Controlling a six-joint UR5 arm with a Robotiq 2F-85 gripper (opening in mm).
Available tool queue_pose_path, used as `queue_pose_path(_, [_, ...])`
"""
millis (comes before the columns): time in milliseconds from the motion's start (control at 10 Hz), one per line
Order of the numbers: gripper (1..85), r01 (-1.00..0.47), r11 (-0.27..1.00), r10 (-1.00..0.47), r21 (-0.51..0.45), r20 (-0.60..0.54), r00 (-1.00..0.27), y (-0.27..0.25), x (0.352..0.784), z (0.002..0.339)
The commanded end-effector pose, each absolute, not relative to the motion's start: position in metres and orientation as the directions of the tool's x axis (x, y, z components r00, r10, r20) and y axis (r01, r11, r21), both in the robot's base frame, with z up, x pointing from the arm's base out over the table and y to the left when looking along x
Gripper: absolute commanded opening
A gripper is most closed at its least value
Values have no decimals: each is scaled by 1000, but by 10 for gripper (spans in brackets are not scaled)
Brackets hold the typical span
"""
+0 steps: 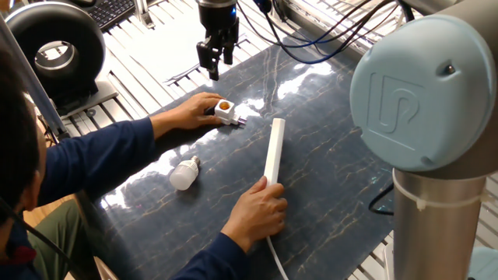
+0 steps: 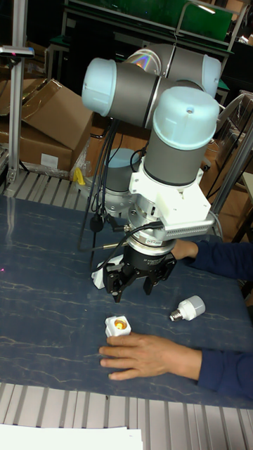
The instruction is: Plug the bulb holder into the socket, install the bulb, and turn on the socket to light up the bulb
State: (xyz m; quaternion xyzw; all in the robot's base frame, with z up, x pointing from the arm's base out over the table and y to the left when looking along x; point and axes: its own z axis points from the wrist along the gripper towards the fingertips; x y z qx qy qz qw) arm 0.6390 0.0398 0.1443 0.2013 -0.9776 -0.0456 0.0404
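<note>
The bulb holder [image 1: 224, 110] is a small white cube with an orange-brown round opening facing up and metal prongs pointing toward the socket [image 1: 273, 149], a slim white strip lying near it on the dark marbled counter [image 1: 334, 163]. A person's hand [image 1: 189, 110] touches the holder; another hand [image 1: 257, 211] rests on the socket's cable end. The bulb [image 1: 184, 173] lies on its side nearby. The end effector [image 1: 214, 54] hangs above the holder, fingers parted and empty.
</note>
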Motion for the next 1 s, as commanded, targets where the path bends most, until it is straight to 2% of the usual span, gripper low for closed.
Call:
queue_pose_path(0, [620, -391, 913, -399, 115, 58, -915, 42, 639, 147])
queue_pose_path(400, [620, -388, 916, -395, 103, 63, -916, 38, 638, 146])
queue_pose_path(700, [617, -335, 942, -336, 26, 49, -940, 22, 650, 145])
queue_pose_path(900, [613, -292, 956, -293, 16, 13, -956, 23, 660, 145])
